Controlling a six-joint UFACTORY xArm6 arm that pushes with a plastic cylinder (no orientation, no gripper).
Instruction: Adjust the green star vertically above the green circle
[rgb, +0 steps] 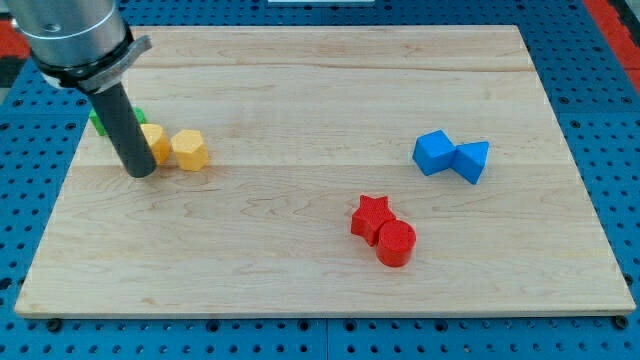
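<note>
My tip (141, 171) rests on the board at the view's left, just left of a yellow block (157, 142) that the rod partly hides. A yellow hexagon (189, 150) lies right of that block. Bits of green (97, 122) show behind the rod on its left and right edges; I cannot tell whether this is the green star, the green circle or both, since the rod covers most of it. The tip is below and slightly right of that green.
A red star (371, 216) touches a red cylinder (396, 242) at the lower middle. A blue block (433, 151) touches a blue triangle (472, 160) at the right. The wooden board (320, 290) sits on a blue pegboard.
</note>
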